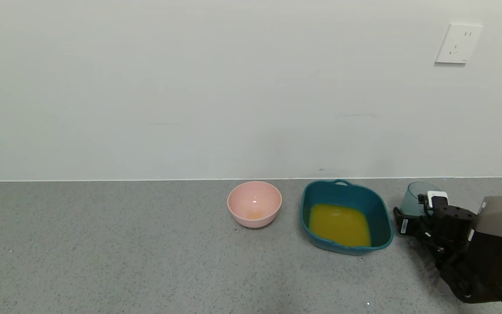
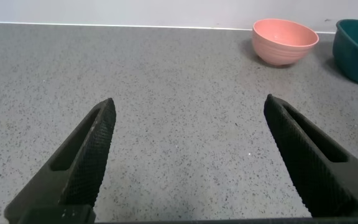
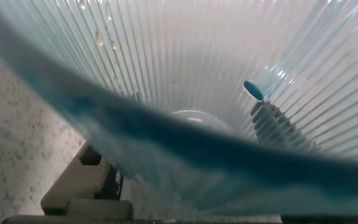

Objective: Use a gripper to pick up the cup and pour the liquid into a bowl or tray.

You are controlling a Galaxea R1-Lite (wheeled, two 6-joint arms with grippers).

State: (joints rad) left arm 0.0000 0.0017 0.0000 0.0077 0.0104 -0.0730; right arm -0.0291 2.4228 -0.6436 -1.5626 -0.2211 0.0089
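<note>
Your right gripper is closed around the cup, which sits just right of the basin near the wall. Look inside the cup: only drops cling to its ribbed side. The juice lies in the basin. Your left gripper hangs wide open over the counter, holding nothing, well apart from the pink bowl.

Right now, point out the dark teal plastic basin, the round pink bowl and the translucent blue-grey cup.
dark teal plastic basin (image 1: 376, 208): head view, bare inner right wall.
round pink bowl (image 1: 254, 220): head view, outer front wall.
translucent blue-grey cup (image 1: 411, 201): head view, side wall, beside the right gripper.
</note>
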